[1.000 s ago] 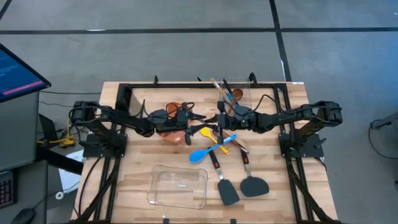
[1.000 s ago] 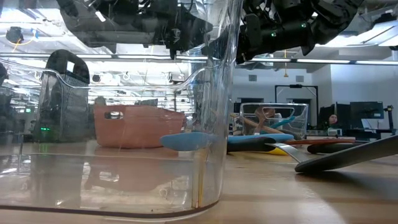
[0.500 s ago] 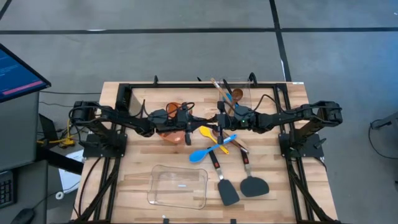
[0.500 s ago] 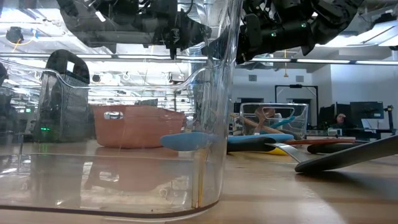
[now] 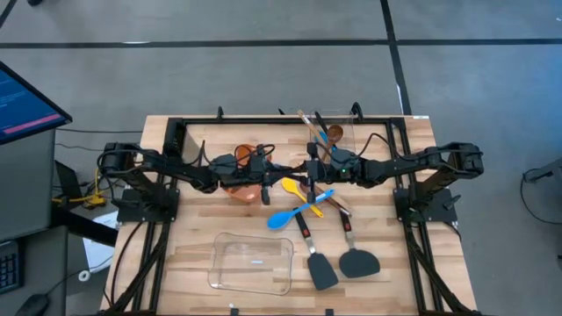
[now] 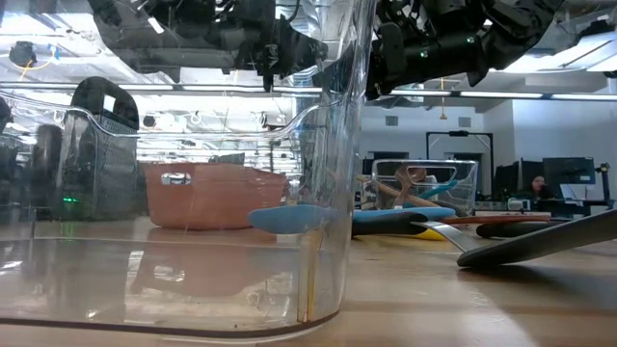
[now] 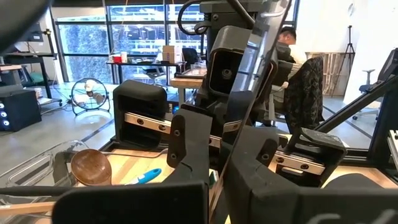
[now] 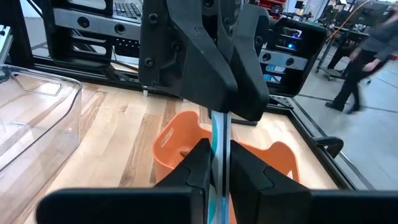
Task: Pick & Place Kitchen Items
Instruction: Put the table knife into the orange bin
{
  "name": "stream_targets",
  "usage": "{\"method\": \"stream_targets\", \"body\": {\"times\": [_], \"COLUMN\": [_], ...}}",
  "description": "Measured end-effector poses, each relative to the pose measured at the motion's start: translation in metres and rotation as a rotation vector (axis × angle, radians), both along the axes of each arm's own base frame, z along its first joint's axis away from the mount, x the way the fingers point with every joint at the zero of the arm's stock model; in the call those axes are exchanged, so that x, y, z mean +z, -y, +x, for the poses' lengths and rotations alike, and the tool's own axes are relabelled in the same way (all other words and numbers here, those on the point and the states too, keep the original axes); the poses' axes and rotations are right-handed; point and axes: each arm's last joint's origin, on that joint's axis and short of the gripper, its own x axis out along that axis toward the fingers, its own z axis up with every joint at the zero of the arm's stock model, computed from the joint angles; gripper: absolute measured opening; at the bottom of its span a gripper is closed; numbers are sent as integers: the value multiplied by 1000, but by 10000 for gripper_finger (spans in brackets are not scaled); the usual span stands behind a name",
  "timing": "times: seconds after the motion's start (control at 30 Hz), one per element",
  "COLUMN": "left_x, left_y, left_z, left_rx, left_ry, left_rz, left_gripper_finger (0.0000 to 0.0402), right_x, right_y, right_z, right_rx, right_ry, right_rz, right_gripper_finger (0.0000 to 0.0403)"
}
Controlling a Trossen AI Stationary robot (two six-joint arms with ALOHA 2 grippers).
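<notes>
Left gripper point(image 5: 274, 165): above table centre, over orange bin point(image 5: 239, 189), fingers closed on slim utensil point(image 8: 216, 138). Right gripper point(image 5: 301, 167): facing it, closed on same slim utensil. Blue spoon point(image 5: 294, 213), yellow spoon point(image 5: 300, 190), two black spatulas point(image 5: 338, 261): loose on table point(image 5: 184, 254). Wooden spoons point(image 5: 318, 130): in far clear container point(image 5: 342, 129)
</notes>
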Motion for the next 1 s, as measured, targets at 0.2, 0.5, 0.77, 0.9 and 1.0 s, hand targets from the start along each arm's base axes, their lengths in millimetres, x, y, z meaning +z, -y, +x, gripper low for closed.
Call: {"method": "stream_targets", "body": {"times": [0.2, 0.5, 0.77, 0.9, 1.0], "left_x": [-1, -2, -1, -2, -3], "left_y": [0, 0, -8, -15, -21], "left_z": [0, 0, -1, -1, -2], "left_rx": [-2, -4, 21, 44, 55], "left_ry": [-8, -17, -18, -35, -36], "left_rz": [-3, -2, -1, -3, -3], "left_gripper_finger": [2, 2, 1, 1, 1], "right_x": [1, 0, -7, -10, -6], "right_y": [0, 0, 2, 3, 3], "right_z": [0, 0, -2, -7, -14], "right_rx": [0, -4, -97, -128, -130], "right_ry": [5, 2, -79, -150, -197], "right_rz": [5, 8, 2, -3, -2], "right_gripper_finger": [53, 81, 142, 178, 200]}}
